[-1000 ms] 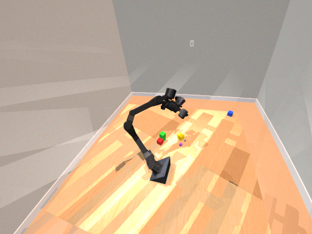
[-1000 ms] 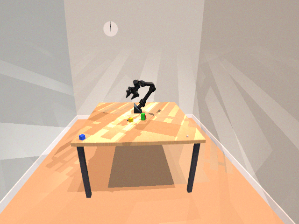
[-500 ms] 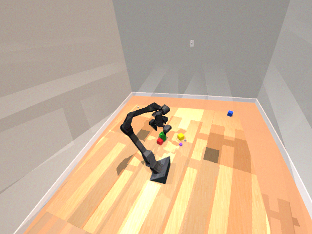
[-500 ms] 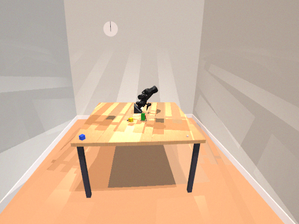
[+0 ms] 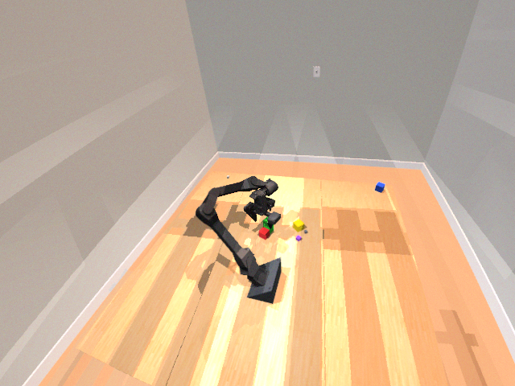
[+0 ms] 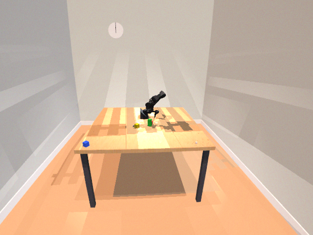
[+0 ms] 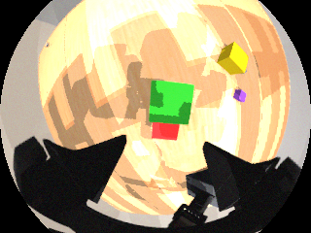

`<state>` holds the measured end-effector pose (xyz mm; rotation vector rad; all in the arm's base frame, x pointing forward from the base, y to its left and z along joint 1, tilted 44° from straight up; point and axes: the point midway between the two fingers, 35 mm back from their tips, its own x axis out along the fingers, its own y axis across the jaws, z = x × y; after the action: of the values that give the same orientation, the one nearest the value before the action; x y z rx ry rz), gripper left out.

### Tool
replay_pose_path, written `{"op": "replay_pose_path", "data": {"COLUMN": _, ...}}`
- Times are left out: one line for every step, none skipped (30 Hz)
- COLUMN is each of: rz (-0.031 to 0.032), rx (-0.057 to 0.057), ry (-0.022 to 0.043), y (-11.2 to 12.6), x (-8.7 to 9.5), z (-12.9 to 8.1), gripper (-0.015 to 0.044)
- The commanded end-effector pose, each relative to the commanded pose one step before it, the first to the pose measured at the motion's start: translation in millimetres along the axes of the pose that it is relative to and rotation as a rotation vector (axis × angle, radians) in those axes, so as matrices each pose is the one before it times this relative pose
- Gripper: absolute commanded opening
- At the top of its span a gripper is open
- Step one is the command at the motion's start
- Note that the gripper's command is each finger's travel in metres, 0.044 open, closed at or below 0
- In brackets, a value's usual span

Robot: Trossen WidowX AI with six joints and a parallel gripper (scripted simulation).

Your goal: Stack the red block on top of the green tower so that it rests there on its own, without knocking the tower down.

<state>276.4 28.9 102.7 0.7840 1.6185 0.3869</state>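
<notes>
The green tower [image 5: 268, 224] [image 6: 149, 122] [image 7: 171, 101] stands upright near the middle of the wooden table [image 5: 353, 290] [image 6: 151, 144]. The red block [image 5: 264, 232] [image 7: 165, 131] lies on the table right beside the tower, on the side nearer the arm's base; in the wrist view the tower partly covers it. My gripper [image 5: 263, 215] [image 6: 151, 115] [image 7: 166, 143] is open and empty. It points down and hangs a short way above the tower and the red block, with one finger on each side of them in the wrist view.
A yellow block [image 5: 298, 224] [image 6: 136, 125] [image 7: 232, 57] and a tiny purple cube [image 5: 298, 238] [image 7: 240, 95] lie just right of the tower. A blue block [image 5: 379, 187] [image 6: 85, 143] sits near a far table corner. The arm's base [image 5: 265, 282] stands in front of the blocks.
</notes>
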Motion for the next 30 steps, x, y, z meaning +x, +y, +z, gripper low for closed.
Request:
{"op": "replay_pose_path", "data": {"rz": 0.00707, "rx": 0.0040, "ry": 0.00575, "y": 0.43, "x": 22.64, "z": -4.10, "gripper": 0.0440}}
{"op": "replay_pose_path", "data": {"rz": 0.00047, "rx": -0.0001, "ry": 0.00021, "y": -0.21, "x": 3.19, "z": -0.24, "gripper": 0.0440}}
{"op": "replay_pose_path", "data": {"rz": 0.00008, "rx": -0.0001, "ry": 0.00000, "y": -0.70, "x": 0.73, "z": 1.02, "gripper": 0.0440}}
{"op": "replay_pose_path", "data": {"rz": 0.00004, "rx": 0.0000, "ry": 0.00001, "y": -0.24, "x": 0.33, "z": 0.31, "gripper": 0.0440}}
{"op": "replay_pose_path", "data": {"rz": 0.00000, "rx": 0.0000, "ry": 0.00001, "y": 0.08, "x": 0.00, "z": -0.18, "gripper": 0.0440}}
{"op": "replay_pose_path", "data": {"rz": -0.00002, "rx": 0.0000, "ry": -0.00002, "y": 0.00, "x": 0.26, "z": 0.02, "gripper": 0.0440}}
{"op": "replay_pose_path", "data": {"rz": -0.00004, "rx": 0.0000, "ry": -0.00003, "y": 0.00, "x": 0.53, "z": 0.05, "gripper": 0.0440}}
{"op": "replay_pose_path", "data": {"rz": -0.00005, "rx": 0.0000, "ry": -0.00004, "y": 0.00, "x": 0.80, "z": 0.07, "gripper": 0.0440}}
{"op": "replay_pose_path", "data": {"rz": -0.00006, "rx": 0.0000, "ry": -0.00006, "y": 0.00, "x": 1.04, "z": 0.09, "gripper": 0.0440}}
{"op": "replay_pose_path", "data": {"rz": -0.00007, "rx": 0.0000, "ry": -0.00006, "y": 0.00, "x": 1.28, "z": 0.10, "gripper": 0.0440}}
{"op": "replay_pose_path", "data": {"rz": -0.00007, "rx": 0.0000, "ry": -0.00007, "y": 0.00, "x": 1.49, "z": 0.11, "gripper": 0.0440}}
{"op": "replay_pose_path", "data": {"rz": -0.00006, "rx": 0.0000, "ry": -0.00007, "y": 0.01, "x": 1.60, "z": 0.10, "gripper": 0.0440}}
{"op": "replay_pose_path", "data": {"rz": -0.00005, "rx": 0.0000, "ry": -0.00007, "y": 0.01, "x": 1.62, "z": 0.09, "gripper": 0.0440}}
{"op": "replay_pose_path", "data": {"rz": -0.00004, "rx": 0.0000, "ry": -0.00006, "y": 0.01, "x": 1.63, "z": 0.08, "gripper": 0.0440}}
{"op": "replay_pose_path", "data": {"rz": -0.00003, "rx": 0.0000, "ry": -0.00005, "y": 0.01, "x": 1.62, "z": 0.07, "gripper": 0.0440}}
{"op": "replay_pose_path", "data": {"rz": -0.00001, "rx": 0.0000, "ry": -0.00005, "y": 0.01, "x": 1.62, "z": 0.06, "gripper": 0.0440}}
{"op": "replay_pose_path", "data": {"rz": 0.00000, "rx": 0.0000, "ry": -0.00004, "y": 0.01, "x": 1.62, "z": 0.05, "gripper": 0.0440}}
{"op": "replay_pose_path", "data": {"rz": 0.00001, "rx": 0.0000, "ry": -0.00003, "y": 0.02, "x": 1.62, "z": 0.04, "gripper": 0.0440}}
{"op": "replay_pose_path", "data": {"rz": 0.00003, "rx": 0.0000, "ry": -0.00002, "y": 0.02, "x": 1.62, "z": 0.02, "gripper": 0.0440}}
{"op": "replay_pose_path", "data": {"rz": 0.00004, "rx": 0.0000, "ry": -0.00002, "y": 0.02, "x": 1.61, "z": 0.01, "gripper": 0.0440}}
{"op": "replay_pose_path", "data": {"rz": 0.00005, "rx": 0.0000, "ry": -0.00001, "y": 0.02, "x": 1.61, "z": 0.00, "gripper": 0.0440}}
{"op": "replay_pose_path", "data": {"rz": 0.00007, "rx": 0.0000, "ry": 0.00000, "y": 0.02, "x": 1.61, "z": -0.01, "gripper": 0.0440}}
{"op": "replay_pose_path", "data": {"rz": 0.00008, "rx": 0.0000, "ry": 0.00001, "y": 0.02, "x": 1.61, "z": -0.02, "gripper": 0.0440}}
{"op": "replay_pose_path", "data": {"rz": 0.00009, "rx": 0.0000, "ry": 0.00001, "y": 0.02, "x": 1.61, "z": -0.03, "gripper": 0.0440}}
{"op": "replay_pose_path", "data": {"rz": 0.00010, "rx": 0.0000, "ry": 0.00002, "y": 0.02, "x": 1.60, "z": -0.04, "gripper": 0.0440}}
{"op": "replay_pose_path", "data": {"rz": 0.00012, "rx": 0.0000, "ry": 0.00003, "y": 0.02, "x": 1.60, "z": -0.05, "gripper": 0.0440}}
{"op": "replay_pose_path", "data": {"rz": 0.00013, "rx": 0.0000, "ry": 0.00004, "y": 0.03, "x": 1.60, "z": -0.06, "gripper": 0.0440}}
{"op": "replay_pose_path", "data": {"rz": 0.00014, "rx": 0.0000, "ry": 0.00004, "y": 0.03, "x": 1.60, "z": -0.08, "gripper": 0.0440}}
{"op": "replay_pose_path", "data": {"rz": 0.00015, "rx": 0.0000, "ry": 0.00005, "y": 0.03, "x": 1.59, "z": -0.09, "gripper": 0.0440}}
{"op": "replay_pose_path", "data": {"rz": 0.00017, "rx": 0.0000, "ry": 0.00006, "y": 0.03, "x": 1.59, "z": -0.10, "gripper": 0.0440}}
